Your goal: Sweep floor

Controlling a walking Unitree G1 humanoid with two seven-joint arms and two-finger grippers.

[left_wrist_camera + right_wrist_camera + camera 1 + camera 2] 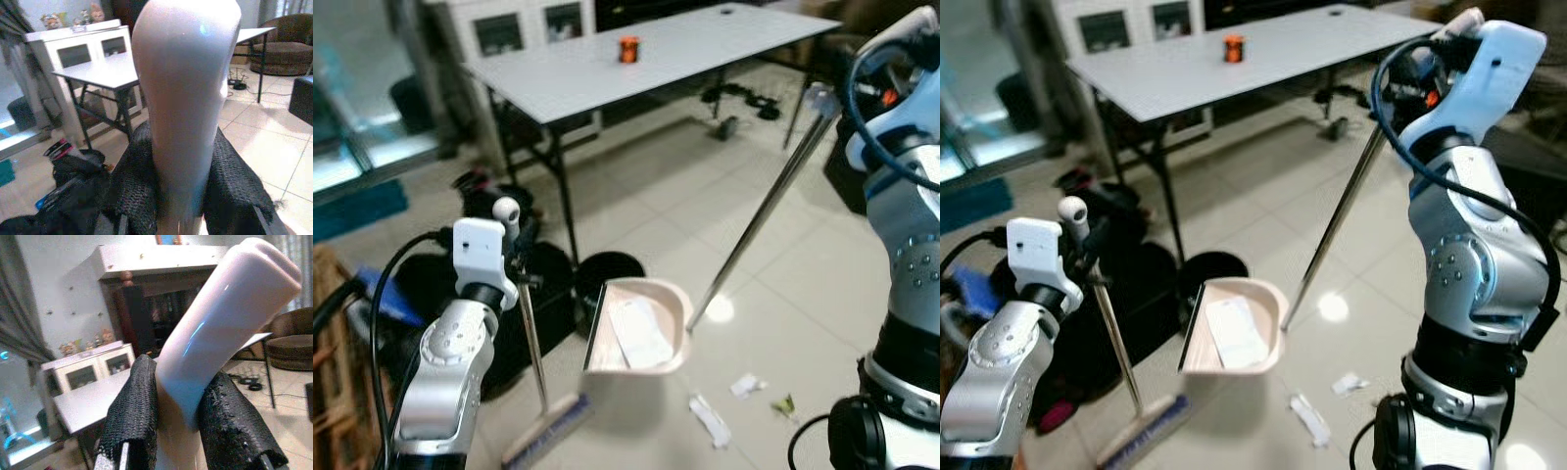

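My left gripper (516, 253) is shut on the broom's handle (183, 98) near its white knob. The metal pole runs down to the broom head (544, 432) on the tiles at the lower left. My right gripper (178, 423) is shut on the white grip (230, 318) of the dustpan's long metal handle (759, 225), high on the right. The pale pink dustpan (668, 304) hangs tilted just above the floor in the middle, with a white sheet of paper (639, 333) inside. White paper scraps (710, 418) and a small green bit (786, 404) lie on the tiles beside the pan.
A grey folding table (568, 78) with an orange object (628, 48) stands behind. Black bags (499, 294) and a round black bin (607, 271) sit under its near leg. A wicker piece (325, 323) is at the far left. Cables (744, 98) lie beyond the table.
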